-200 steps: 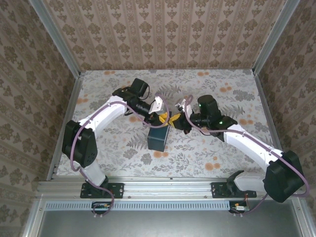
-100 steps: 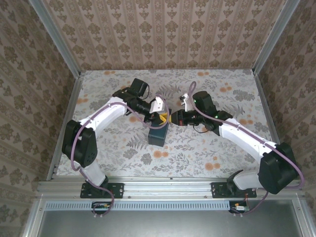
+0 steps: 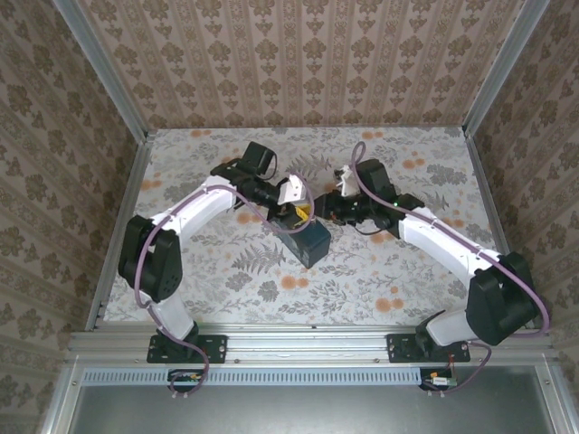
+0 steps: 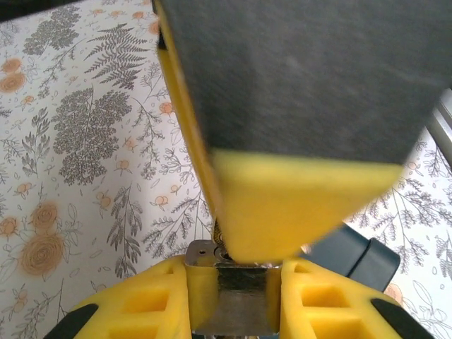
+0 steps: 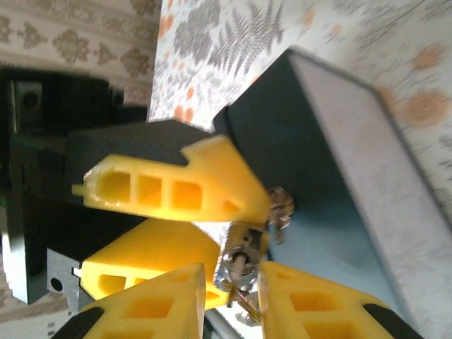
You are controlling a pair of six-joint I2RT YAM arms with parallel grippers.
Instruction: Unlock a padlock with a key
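Note:
My left gripper (image 4: 233,282) is shut on the small silver padlock (image 4: 229,300), holding it just above the dark-blue box (image 3: 310,242). In the top view the left gripper (image 3: 297,210) and right gripper (image 3: 323,206) meet tip to tip over the box's far edge. In the right wrist view the padlock (image 5: 247,240) sits between the left arm's yellow fingers (image 5: 176,191). The thin key (image 5: 241,304) pokes out of the padlock's keyhole end. My right gripper (image 5: 233,296) straddles the key with its jaws slightly apart. A small metal ring (image 5: 280,206) hangs at the padlock's far side.
The floral-print table (image 3: 407,271) is walled by patterned panels on three sides. The blue box (image 5: 339,162) lies directly under both grippers. A metal rail (image 3: 308,339) runs along the near edge by the arm bases.
The right wrist has swung slightly toward the far side of the table, and its jaws have parted from shut. The blue box has shifted right and turned. The left gripper has kept its hold.

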